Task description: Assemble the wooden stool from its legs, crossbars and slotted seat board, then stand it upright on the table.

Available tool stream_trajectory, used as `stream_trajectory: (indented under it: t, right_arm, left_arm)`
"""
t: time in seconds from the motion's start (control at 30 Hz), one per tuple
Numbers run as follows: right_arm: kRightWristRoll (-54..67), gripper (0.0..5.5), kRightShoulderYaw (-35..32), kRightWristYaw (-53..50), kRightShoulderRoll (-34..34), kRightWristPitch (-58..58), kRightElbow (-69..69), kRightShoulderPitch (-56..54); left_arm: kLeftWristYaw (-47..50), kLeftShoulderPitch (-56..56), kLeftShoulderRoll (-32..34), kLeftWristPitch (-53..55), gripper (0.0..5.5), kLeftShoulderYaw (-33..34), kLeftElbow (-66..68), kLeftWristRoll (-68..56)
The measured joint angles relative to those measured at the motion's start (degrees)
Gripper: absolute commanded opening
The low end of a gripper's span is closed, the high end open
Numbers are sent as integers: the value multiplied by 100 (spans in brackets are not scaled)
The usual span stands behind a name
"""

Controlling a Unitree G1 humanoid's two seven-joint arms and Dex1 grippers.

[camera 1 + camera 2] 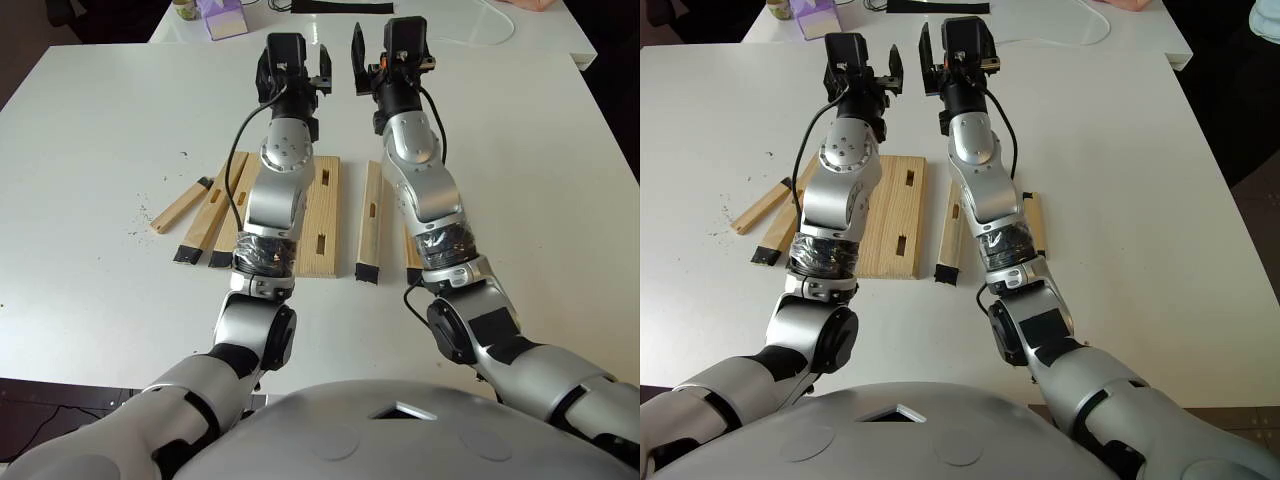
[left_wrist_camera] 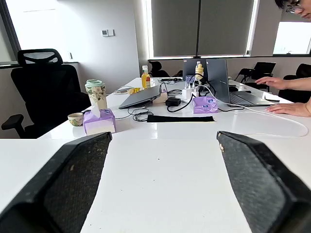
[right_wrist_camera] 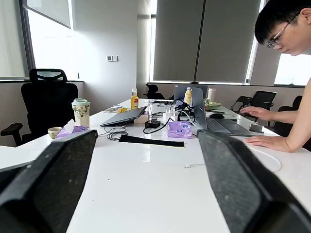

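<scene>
Both arms lie stretched over the white surface (image 1: 90,120); the left end effector (image 1: 297,72) and right end effector (image 1: 388,62) hover side by side at 12 o'clock of the slotted seat board (image 1: 322,215), each with fingers spread and empty. The board lies flat, partly under the left arm; loose legs (image 1: 205,215) lie at its 9 o'clock, another stick (image 1: 371,220) at its 3 o'clock.

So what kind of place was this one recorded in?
Most likely an office or meeting room: laptops on the far table, a black swivel chair, and drawn blinds behind.
</scene>
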Motion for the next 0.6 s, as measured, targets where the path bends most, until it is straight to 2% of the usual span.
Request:
stream_trajectory:
  t: [0.13, 0.23, 0.3, 0.43, 0.6]
  right_arm:
    - [654, 381, -363, 64, 2, 314, -880, -112]
    - [1369, 381, -956, -396, -10, 1159, -1765, -586]
    - [1579, 381, -1135, -736, -22, 1747, -2313, -906]
    - [1468, 381, -1107, -990, -97, 2682, -3112, -1134]
    - [1378, 381, -969, -960, -161, 3157, -3694, -1201]
  left_arm:
    - [187, -170, -100, 199, 403, 455, -620, -680]
    - [492, -720, -61, 1117, 403, 970, -1437, -1306]
    - [809, -1105, -50, 1811, 403, 1078, -1902, -1462]
    - [1239, -1250, -41, 3177, 403, 1091, -2570, -1494]
    - [1301, -1482, -39, 3662, 403, 967, -3049, -1599]
